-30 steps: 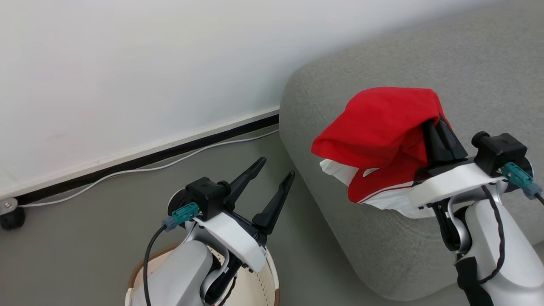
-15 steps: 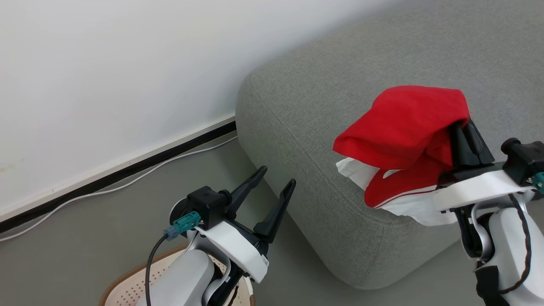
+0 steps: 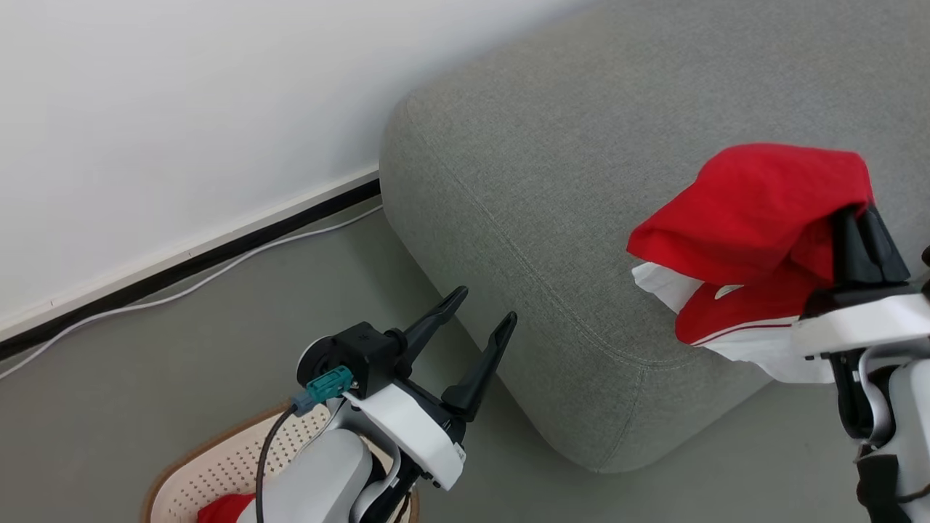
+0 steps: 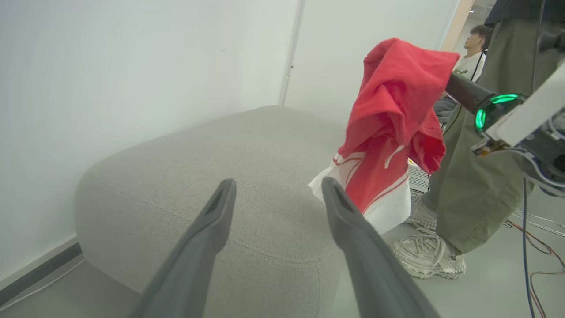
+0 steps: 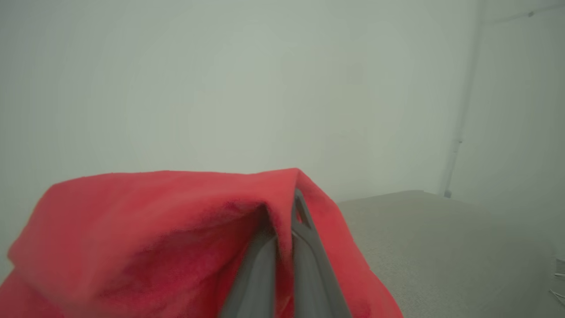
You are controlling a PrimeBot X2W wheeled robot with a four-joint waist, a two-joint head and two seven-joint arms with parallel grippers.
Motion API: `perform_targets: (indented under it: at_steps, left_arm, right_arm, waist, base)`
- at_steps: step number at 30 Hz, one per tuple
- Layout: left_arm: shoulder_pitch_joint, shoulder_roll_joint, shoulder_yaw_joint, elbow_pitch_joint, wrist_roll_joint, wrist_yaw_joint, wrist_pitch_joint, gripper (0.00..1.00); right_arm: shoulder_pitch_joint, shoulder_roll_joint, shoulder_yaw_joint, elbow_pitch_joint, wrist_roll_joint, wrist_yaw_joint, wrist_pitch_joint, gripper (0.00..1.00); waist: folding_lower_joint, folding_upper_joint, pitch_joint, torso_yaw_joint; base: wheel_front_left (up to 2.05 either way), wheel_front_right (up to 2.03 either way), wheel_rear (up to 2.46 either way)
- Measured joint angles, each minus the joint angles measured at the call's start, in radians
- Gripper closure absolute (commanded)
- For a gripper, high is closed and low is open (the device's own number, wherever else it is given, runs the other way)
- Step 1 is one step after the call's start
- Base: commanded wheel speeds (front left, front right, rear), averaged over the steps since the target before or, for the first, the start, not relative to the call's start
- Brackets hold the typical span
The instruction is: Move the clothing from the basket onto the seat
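Note:
My right gripper (image 3: 857,218) is shut on a red garment with white panels (image 3: 755,218), which hangs over the near right part of the grey sofa (image 3: 552,189). In the right wrist view the red cloth (image 5: 154,238) drapes over my pinched fingers (image 5: 304,256). From the left wrist the garment (image 4: 388,132) dangles beside the sofa (image 4: 198,168). My left gripper (image 3: 483,309) stands open and empty above the floor, just left of the sofa's corner. The cream perforated basket (image 3: 218,465) sits at the bottom left under my left arm, with a bit of red clothing (image 3: 221,508) inside.
A white wall with a dark baseboard and a white cable (image 3: 189,283) runs behind the floor. In the left wrist view a person's legs and pale shoes (image 4: 432,251) stand close beside the sofa, with a seated person (image 4: 472,48) further back and cables on the floor.
The head camera has swung, so the sofa now reaches further left and more of the basket shows. My right gripper still holds the garment, now further right and over the sofa.

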Motion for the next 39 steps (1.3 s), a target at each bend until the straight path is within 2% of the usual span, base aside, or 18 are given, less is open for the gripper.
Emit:
perform_targets:
  at_steps: [8,21,31,39]
  left_arm:
    - [-0.019,0.044,-0.035,-0.025,0.051,0.0,0.0,0.0]
    - [-0.192,0.126,-0.127,-0.074,0.061,0.0,0.0,0.0]
    - [-0.255,0.167,-0.161,-0.111,0.059,0.0,-0.005,0.0]
    - [-0.273,0.178,-0.179,-0.132,0.059,0.0,-0.005,0.0]
  right_arm:
    - [-0.152,-0.02,-0.053,0.039,-0.034,0.0,0.0,1.0]
    - [-0.452,-0.081,-0.202,0.216,-0.112,0.001,0.0,1.0]
    - [-0.676,-0.146,-0.376,0.356,-0.189,0.001,0.0,1.0]
    - [-0.814,-0.191,-0.566,0.381,-0.317,0.001,0.0,1.0]
  waist:
    - [0.0,0.0,0.104,0.011]
    - [0.0,0.0,0.364,0.106]
    - [0.0,-0.0001,0.537,0.193]
    - [0.0,0.0,0.632,0.272]
  base:
    - [0.0,0.0,0.0]
    - [0.0,0.0,0.0]
    - [0.0,0.0,0.0]
    - [0.0,0.0,0.0]
